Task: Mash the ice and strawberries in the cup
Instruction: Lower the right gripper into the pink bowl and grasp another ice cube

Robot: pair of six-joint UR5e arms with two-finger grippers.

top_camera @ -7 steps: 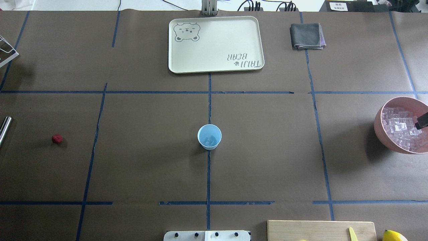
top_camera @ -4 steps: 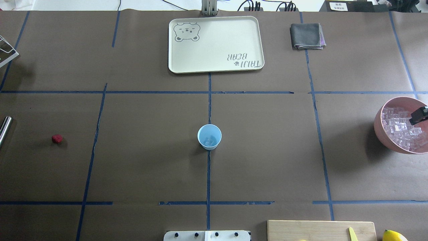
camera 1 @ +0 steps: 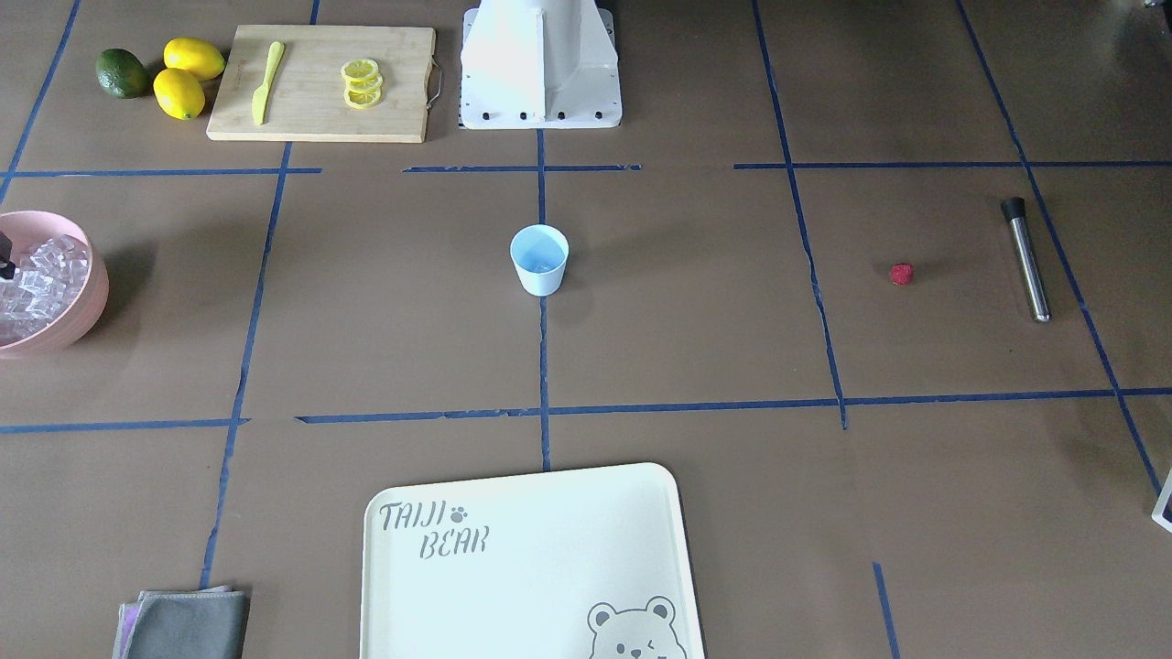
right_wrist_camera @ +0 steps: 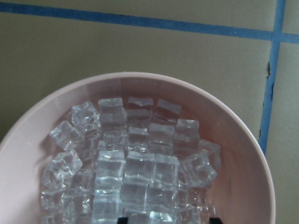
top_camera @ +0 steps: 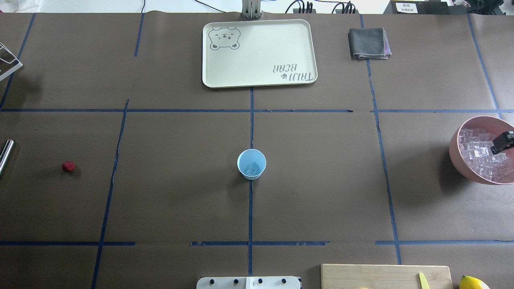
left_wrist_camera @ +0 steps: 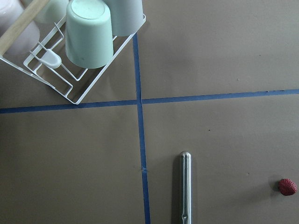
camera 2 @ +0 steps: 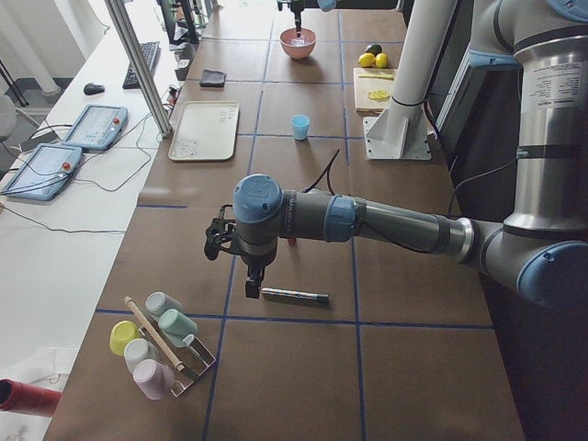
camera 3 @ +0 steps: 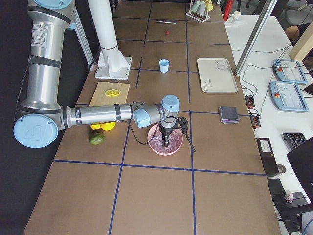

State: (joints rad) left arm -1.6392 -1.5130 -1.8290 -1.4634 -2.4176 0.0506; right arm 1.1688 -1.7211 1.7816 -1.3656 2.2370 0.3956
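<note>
Front-facing view: the cup (camera 1: 539, 260) stands upright mid-table with bare table all round, plenty of room; the strawberry (camera 1: 902, 274) lies well apart on the left arm's side, near the steel muddler (camera 1: 1025, 261), and the ice (camera 1: 37, 275) heaps in the pink bowl (camera 1: 95, 284), well in from the table's end. Overhead: the right end effector (top_camera: 503, 143) hangs over that heap, and something glassy seems to sit in the cup's bottom. Left side view: the left end effector (camera 2: 249, 281) hovers above the muddler; open or closed, I cannot tell. Right side view: the right arm is low over the bowl, with lemons (camera 3: 105, 126) and cutting board (camera 3: 110, 93) close behind its forearm. Left wrist: the cup rack (left_wrist_camera: 107, 61) crowds one corner. Right wrist: fingertips (right_wrist_camera: 122, 219) stand apart, gripping nothing, cubes between them. The dangers, I'd judge: a slick cube squirts from the pinch and skitters off the near edge, a finger catching the rim shoves the bowl, or the light cup topples
</note>
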